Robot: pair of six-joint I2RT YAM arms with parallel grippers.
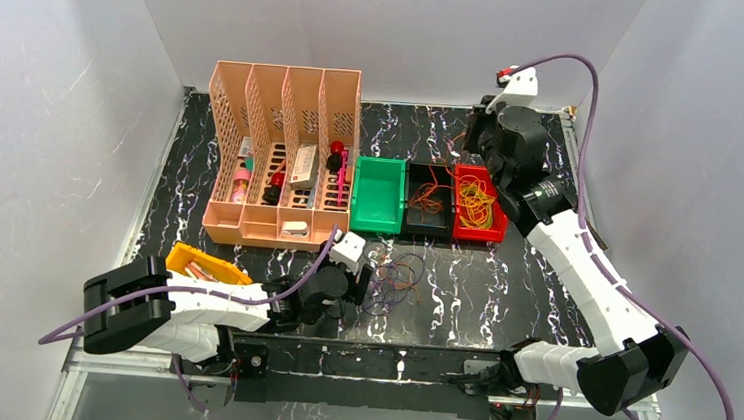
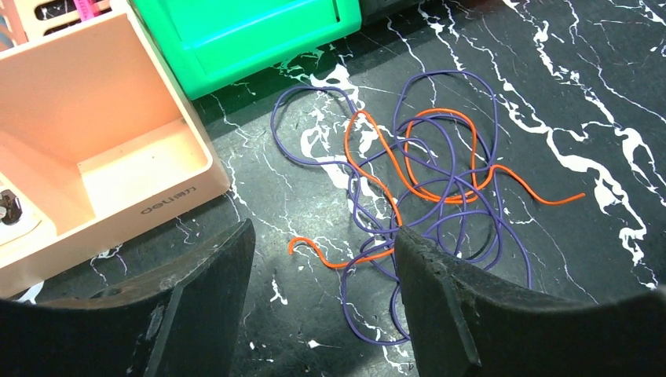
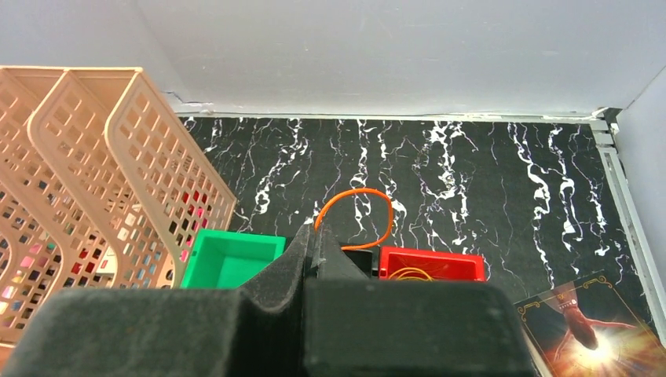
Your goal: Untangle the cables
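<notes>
**Left gripper [image 2: 323, 236] wide, right gripper [image 3: 318, 236] pinching orange**

The left gripper's black fingers [image 2: 196, 306] stand well apart with nothing between them, low over the marbled table [image 2: 597, 71]. The tangle of cables [image 2: 428, 184], violet-blue and orange, lies just ahead, its near strands hidden behind one finger. Beside it the peach organiser [image 2: 102, 141] bears an embossed mark that reads like "deli". The right gripper is closed on an orange loop [image 3: 361, 192] above the black bin [image 1: 426, 212], between the green bin [image 1: 377, 195] and the red bin [image 1: 476, 233].
</notes>
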